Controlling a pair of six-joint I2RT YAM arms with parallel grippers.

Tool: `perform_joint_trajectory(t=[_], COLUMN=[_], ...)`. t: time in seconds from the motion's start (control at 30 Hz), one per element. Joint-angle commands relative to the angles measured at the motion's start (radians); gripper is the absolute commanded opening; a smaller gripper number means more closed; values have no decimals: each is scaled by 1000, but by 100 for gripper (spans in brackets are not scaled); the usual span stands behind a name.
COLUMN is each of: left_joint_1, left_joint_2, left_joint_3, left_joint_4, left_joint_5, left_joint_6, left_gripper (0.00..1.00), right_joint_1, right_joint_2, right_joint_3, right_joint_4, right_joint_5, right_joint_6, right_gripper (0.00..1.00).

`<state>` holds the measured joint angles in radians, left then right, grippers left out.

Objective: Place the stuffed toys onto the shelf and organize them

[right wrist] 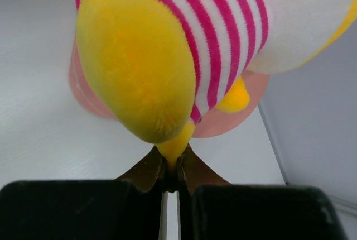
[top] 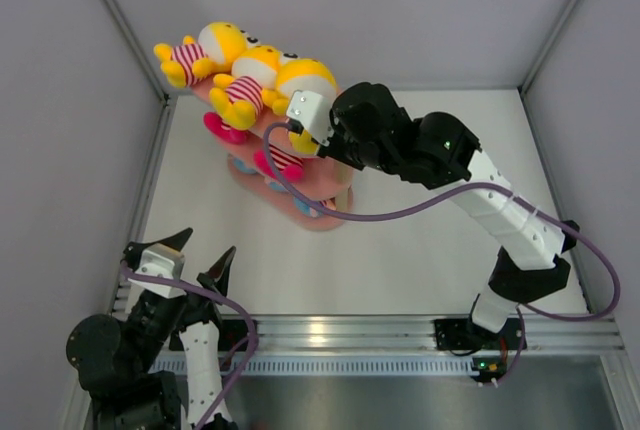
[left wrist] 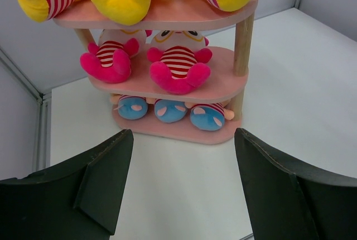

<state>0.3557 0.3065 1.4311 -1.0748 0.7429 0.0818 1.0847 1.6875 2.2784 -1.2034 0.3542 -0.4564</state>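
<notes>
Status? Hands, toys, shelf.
Left hand open, empty. Right hand shut on yellow toy at shelf top tier. Pink toys, blue toys shelved below.

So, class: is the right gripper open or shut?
Shut: the right gripper pinches a yellow toy by one yellow tip, jaws pressed together.

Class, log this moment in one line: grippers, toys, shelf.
right gripper: shut on limb of yellow toy at top tier | left gripper: open, empty | shelf: two pink toys middle, three blue toys bottom

White table (top: pixel 400 250): pink 3-tier shelf (left wrist: pixel 184 133) toward far-left corner. Top tier: 3 yellow toys (top: pixel 255 75); middle: 2 pink toys (left wrist: pixel 177 67); bottom: 3 blue toys (left wrist: pixel 170 110).
</notes>
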Motion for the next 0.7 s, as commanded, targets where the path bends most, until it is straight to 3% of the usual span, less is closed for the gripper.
perform_joint_trajectory(t=[0.0,0.23,0.27,0.3,0.37,0.4,0.67], left_joint_1=[5,6,6,6,6,6,6], left_joint_2=[-7,-15,-17,-18,-21,-21,-30], left_joint_3=[-15,-27,-32,-35,-44,-47,-63], left_joint_4=[36,36,36,36,35,36,36], left_joint_5=[-2,-5,-4,-5,-4,-4,-2], left_joint_6=[10,15,16,16,16,15,19], left_gripper=[79,79,79,79,79,79,80], right_joint_1=[-19,-19,-17,-17,-17,-17,-37], right_joint_2=[-32,1,11,12,-1,-12,-196], right_joint_3=[15,12,12,12,-6,-17,-241], right_joint_4=[100,77,76,87,109,145,402], right_joint_5=[48,34,38,42,32,13,-67], right_joint_6=[97,85,90,97,102,108,157], right_gripper=[0,1,4,13,18,28,35])
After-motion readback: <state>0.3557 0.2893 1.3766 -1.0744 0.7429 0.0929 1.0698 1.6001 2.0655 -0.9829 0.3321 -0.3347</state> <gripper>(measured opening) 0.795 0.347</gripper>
